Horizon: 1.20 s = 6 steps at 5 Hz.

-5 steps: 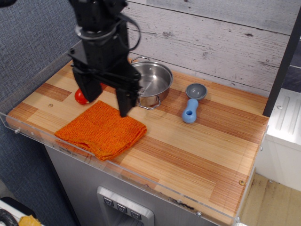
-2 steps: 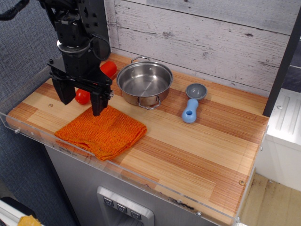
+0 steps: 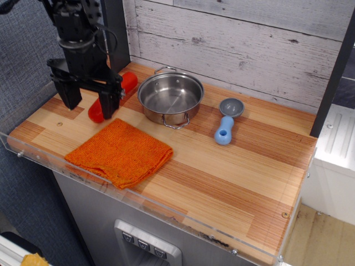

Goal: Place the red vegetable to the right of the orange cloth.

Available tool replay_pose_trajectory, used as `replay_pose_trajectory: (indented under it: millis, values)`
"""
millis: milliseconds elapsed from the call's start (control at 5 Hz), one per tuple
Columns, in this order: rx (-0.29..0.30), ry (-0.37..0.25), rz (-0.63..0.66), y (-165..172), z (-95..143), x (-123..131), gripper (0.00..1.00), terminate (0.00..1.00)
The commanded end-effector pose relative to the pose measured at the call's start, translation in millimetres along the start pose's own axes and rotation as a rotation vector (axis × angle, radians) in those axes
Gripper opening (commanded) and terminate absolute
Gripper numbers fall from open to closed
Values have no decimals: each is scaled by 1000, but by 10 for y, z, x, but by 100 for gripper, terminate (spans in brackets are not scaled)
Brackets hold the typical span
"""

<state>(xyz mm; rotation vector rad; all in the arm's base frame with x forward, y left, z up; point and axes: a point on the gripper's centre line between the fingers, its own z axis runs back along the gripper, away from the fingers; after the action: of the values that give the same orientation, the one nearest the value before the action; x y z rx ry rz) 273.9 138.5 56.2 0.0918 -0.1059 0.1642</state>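
A: What is forming the work area?

B: A striped wooden counter (image 3: 233,166) is running in front of a whitewashed plank wall (image 3: 249,44), with a clear acrylic lip (image 3: 138,202) edging its front and left sides.

A: How is the pincer standing?

B: The black gripper (image 3: 87,100) is hanging at the back left of the counter with its two fingers (image 3: 109,102) spread wide apart and pointing down. It is gripping nothing.

A: Where is the red vegetable lying?

B: The red vegetable (image 3: 128,83) is lying on the counter just behind the gripper, running diagonally from near the wall toward the front left. The right finger is covering its middle, so only its two ends are showing. Whether the finger is touching it cannot be told.

A: And the orange cloth?

B: The orange cloth (image 3: 119,152) is lying folded near the front edge, just in front of the vegetable's lower end and apart from the gripper.

A: What is sitting farther out?

B: A steel pot (image 3: 170,98) with loop handles is standing just right of the vegetable. A blue-handled scoop (image 3: 226,122) with a grey bowl is lying right of the pot.
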Motion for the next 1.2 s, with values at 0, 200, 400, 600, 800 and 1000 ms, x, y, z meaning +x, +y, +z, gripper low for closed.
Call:
replay_pose_trajectory:
  millis: [0, 200, 400, 600, 800, 1000]
  values:
    - [24, -21, 42, 210, -64, 175, 100, 0]
    - [37, -1, 60, 299, -166, 192, 100, 0]
    - [45, 22, 76, 366, -292, 232, 100, 0]
    - [40, 8, 90, 391, -319, 260, 0, 0]
    - [37, 7, 85, 375, -312, 258, 0, 0]
    - [29, -13, 89, 336, -167, 211, 0, 0]
